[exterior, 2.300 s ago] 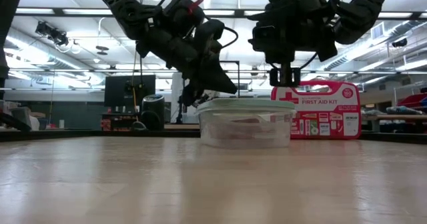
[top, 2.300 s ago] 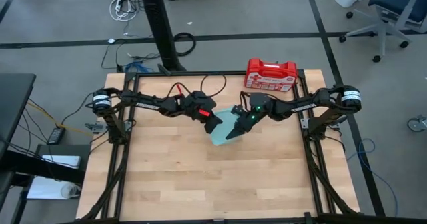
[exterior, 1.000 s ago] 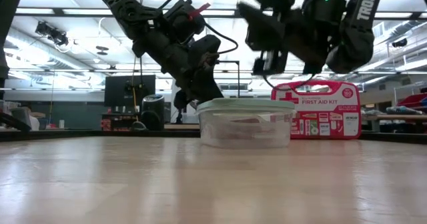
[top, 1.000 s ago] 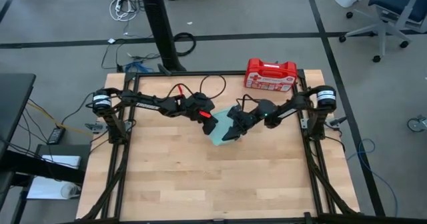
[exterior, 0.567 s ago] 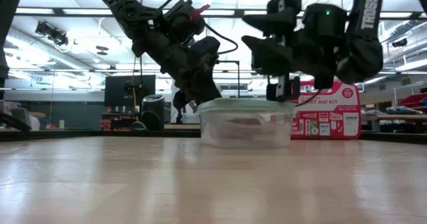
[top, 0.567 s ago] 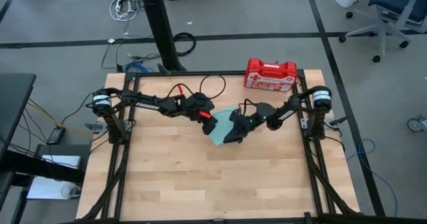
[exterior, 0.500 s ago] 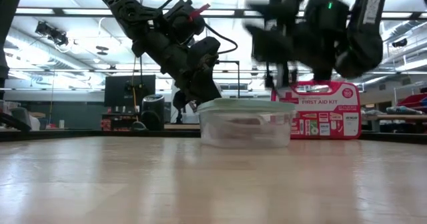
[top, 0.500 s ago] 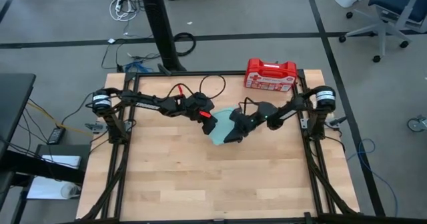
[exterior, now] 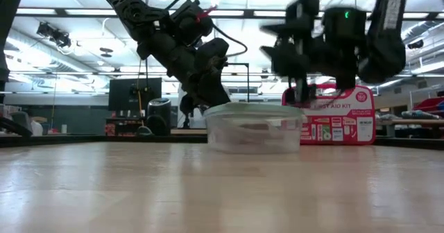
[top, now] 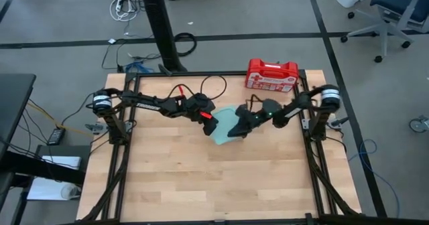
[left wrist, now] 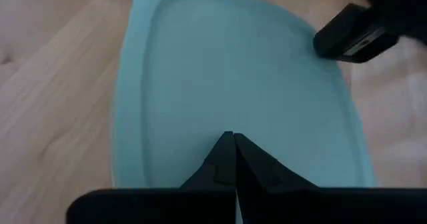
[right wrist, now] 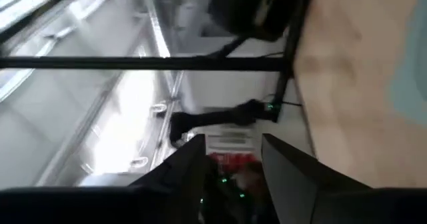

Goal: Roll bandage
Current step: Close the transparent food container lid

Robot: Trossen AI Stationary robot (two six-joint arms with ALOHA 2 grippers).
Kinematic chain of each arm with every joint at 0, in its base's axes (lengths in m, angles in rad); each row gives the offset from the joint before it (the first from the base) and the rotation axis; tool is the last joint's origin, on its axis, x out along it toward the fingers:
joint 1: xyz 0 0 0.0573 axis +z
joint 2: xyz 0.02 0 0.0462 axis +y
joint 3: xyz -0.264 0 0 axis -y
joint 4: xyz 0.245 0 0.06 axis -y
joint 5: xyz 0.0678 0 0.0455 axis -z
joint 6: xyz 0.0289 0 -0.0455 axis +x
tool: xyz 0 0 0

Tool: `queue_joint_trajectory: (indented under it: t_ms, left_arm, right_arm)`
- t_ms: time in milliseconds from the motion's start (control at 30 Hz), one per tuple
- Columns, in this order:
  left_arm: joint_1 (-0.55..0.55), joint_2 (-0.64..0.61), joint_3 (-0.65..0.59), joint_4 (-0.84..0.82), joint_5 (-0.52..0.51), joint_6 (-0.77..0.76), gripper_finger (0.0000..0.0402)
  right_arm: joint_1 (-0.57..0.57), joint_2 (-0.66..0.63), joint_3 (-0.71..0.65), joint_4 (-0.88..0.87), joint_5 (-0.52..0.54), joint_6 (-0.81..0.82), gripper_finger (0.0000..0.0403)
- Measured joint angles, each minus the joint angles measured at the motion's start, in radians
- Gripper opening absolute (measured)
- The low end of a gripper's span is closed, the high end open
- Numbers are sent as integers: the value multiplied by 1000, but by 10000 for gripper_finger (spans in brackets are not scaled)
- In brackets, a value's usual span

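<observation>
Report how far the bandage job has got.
Done: something reddish, probably the bandage, lies inside the clear container, and the teal lid is on it. In hand: the shut left claw rests at the lid; the right claw hangs above. Left: not clear from here.

Table (top: pixel 201 178) pale matt wood; container (exterior: pixel 253 132) clear plastic, lid (left wrist: pixel 233 84) smooth teal plastic.
</observation>
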Motion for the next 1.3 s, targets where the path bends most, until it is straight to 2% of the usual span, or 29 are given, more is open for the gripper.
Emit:
queue_joint_trajectory:
  t_ms: [33,133,333,433,500,600,667,733,1033,1100,1167,1200,1233,1300]
  left_arm:
    - [0,0,2,2,-3,0,1]
    - [0,0,2,2,-3,0,1]
    - [0,0,2,0,-1,0,1]
    - [0,-1,2,0,4,-2,1]
    - [0,-5,7,13,9,-1,1]
    - [-1,-2,2,0,9,-2,1]
    - [-1,-1,2,2,10,-3,1]
    - [-1,-1,2,2,11,-3,1]
    - [-1,-2,2,-1,13,0,1]
    - [-2,-2,2,-1,13,0,1]
    - [-1,-2,2,-2,13,-1,1]
    - [-1,-2,5,14,22,1,1]
    - [-3,-6,8,14,16,1,1]
    - [-1,-4,5,9,24,2,1]
  right_arm:
    - [6,-33,8,-41,-2,11,149]
    - [22,-111,41,17,9,11,149]
    - [48,-188,113,2,3,-52,149]
    - [11,-121,76,-297,-23,-85,149]
    - [-12,-63,47,-337,-66,-100,149]
    - [-18,2,23,-25,-31,-18,149]
    - [-9,-23,35,-38,-36,3,149]
    - [1,-49,61,19,-33,12,149]
    - [28,-149,163,9,-44,21,149]
    - [11,-132,152,-116,-52,-3,149]
    - [-31,-85,104,-377,-99,-42,149]
    - [-49,-48,89,-376,-131,-32,149]
    - [-56,-44,74,-384,-115,-55,149]
    - [-61,-15,46,-147,-107,-11,149]
